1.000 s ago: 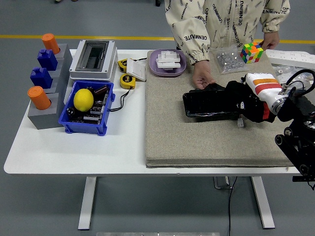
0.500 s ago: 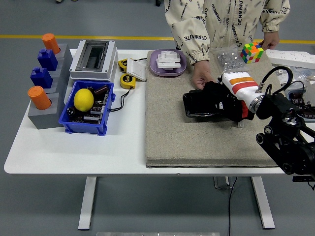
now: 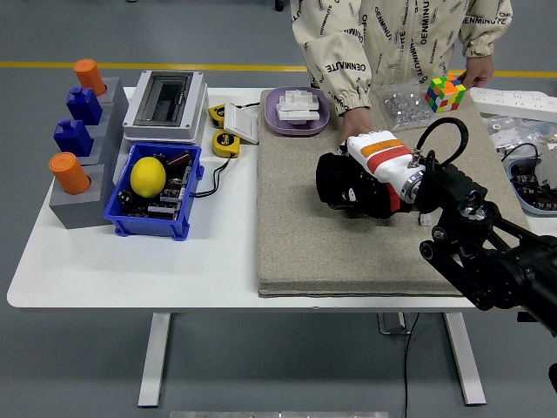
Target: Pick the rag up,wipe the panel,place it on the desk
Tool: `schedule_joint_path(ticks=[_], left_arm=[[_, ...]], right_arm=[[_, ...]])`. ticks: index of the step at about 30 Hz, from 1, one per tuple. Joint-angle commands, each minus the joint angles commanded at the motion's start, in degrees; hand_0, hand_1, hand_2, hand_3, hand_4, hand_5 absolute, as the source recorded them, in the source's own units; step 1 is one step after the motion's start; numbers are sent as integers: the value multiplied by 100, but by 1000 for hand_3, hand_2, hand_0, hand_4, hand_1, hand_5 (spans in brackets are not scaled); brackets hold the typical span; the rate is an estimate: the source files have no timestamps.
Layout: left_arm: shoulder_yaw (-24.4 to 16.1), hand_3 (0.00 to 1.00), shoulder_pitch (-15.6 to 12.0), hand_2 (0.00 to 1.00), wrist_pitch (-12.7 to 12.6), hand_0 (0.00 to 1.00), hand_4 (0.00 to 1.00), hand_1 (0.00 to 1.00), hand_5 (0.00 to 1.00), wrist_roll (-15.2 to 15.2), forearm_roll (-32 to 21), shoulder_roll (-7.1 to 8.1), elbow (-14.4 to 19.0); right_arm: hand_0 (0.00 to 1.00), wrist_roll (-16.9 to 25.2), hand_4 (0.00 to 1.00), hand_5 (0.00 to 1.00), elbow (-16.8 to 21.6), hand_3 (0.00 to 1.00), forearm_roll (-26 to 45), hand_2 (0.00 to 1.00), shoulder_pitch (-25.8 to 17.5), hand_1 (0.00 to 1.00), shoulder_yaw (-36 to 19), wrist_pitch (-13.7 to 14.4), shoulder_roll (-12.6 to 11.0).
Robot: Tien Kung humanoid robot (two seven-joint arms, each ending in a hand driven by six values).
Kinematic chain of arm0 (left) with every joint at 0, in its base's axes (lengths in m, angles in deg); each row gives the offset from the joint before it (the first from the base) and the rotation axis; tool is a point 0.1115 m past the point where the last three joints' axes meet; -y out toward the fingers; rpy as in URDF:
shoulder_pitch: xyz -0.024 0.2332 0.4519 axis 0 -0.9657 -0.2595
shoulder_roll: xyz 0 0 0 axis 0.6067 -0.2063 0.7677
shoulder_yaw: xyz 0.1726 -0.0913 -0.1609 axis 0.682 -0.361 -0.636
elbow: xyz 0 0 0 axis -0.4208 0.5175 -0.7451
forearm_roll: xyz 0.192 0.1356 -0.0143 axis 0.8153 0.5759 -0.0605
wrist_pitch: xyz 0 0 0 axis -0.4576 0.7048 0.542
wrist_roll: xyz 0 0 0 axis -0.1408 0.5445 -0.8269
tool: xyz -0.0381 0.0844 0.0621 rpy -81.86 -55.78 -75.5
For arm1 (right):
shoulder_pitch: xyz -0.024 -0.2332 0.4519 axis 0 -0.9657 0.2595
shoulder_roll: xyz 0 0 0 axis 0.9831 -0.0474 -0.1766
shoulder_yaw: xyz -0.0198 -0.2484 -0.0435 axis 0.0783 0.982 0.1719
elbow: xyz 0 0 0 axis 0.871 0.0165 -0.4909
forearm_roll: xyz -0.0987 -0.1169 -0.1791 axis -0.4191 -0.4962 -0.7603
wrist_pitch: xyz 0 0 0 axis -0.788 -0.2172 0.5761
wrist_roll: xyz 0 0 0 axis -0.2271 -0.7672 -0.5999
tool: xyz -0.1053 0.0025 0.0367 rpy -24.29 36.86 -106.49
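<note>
1. Panel (image 3: pixel 335 187): black, on grey mat (image 3: pixel 296 244), tabletop centre-right; mostly hidden under robot hand.
2. Right robot hand (image 3: pixel 348 185): pressed on panel; rag not visible, grip can't tell.
3. Step: wiping, prob. Next: sweep across, then set rag down.

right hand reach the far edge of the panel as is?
Probably not freely. The right hand lies over the black panel on the mat, but the person's hand sits right at the panel's far edge, blocking that side.

Two orange pegs (image 3: pixel 89 73), two blue blocks (image 3: pixel 83 104), two tape measures (image 3: pixel 226 143).
</note>
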Motion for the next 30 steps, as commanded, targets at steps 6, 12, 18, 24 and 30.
schedule_joint_path(ticks=[6,12,18,24,30], left_arm=[[1,561,8,637,0,603,636,636,446,1,-7,4,3],[18,561,28,637,0,603,636,635,447,4,-26,6,12],[1,561,21,637,-2,603,637,636,447,1,-18,6,2],[-10,561,23,636,-1,603,636,636,446,1,-14,0,5],[-25,561,26,636,-2,603,636,637,446,2,-4,-1,8]], right_arm=[[211,5,902,32,108,372,66,375,104,306,297,0,84],[210,12,901,31,39,371,67,374,138,307,400,-1,124],[210,12,901,32,-124,371,38,374,124,307,359,-4,47],[213,4,901,31,-260,371,46,374,115,307,201,-13,-105],[213,-7,900,30,-285,370,27,374,95,306,55,-15,-268]])
